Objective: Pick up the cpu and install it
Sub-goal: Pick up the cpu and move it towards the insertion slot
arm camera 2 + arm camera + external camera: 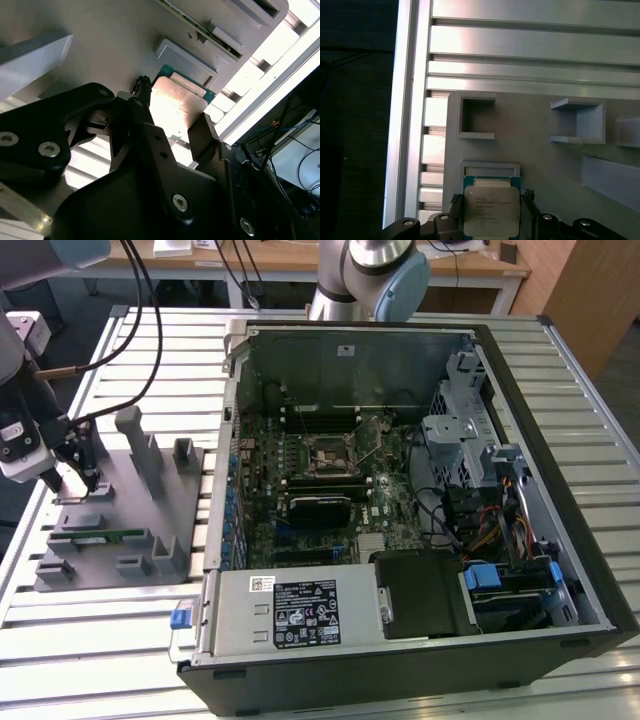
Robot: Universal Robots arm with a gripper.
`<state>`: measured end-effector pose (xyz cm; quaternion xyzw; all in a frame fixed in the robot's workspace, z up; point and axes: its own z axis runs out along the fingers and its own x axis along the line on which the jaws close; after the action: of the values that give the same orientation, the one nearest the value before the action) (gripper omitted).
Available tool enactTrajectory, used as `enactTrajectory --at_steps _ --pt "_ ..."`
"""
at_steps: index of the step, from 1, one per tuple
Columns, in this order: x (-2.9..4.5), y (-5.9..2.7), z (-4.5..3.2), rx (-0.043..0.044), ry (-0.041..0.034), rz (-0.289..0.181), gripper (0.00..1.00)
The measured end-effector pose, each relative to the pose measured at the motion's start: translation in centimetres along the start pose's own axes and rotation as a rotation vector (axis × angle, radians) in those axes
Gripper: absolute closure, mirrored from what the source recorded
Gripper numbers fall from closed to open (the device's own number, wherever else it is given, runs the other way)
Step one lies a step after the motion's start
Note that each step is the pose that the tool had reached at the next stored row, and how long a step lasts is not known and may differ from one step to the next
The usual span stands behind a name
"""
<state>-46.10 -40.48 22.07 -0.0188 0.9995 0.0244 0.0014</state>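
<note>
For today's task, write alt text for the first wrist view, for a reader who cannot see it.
A cpu with a silver top and green rim lies on a grey fixture plate, with the gripper low over it and its black fingers on either side. Past it are an empty square pocket and a slatted aluminium table.

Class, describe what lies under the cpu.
The cpu lies on the grey fixture, beside a raised ledge. The surface directly beneath is covered by the chip.
</note>
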Motion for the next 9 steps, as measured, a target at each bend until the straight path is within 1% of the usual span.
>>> enactTrajectory --at_steps 9 --pt "0.00 0.01 -0.21 0.0000 -0.0001 0.000 0.46"
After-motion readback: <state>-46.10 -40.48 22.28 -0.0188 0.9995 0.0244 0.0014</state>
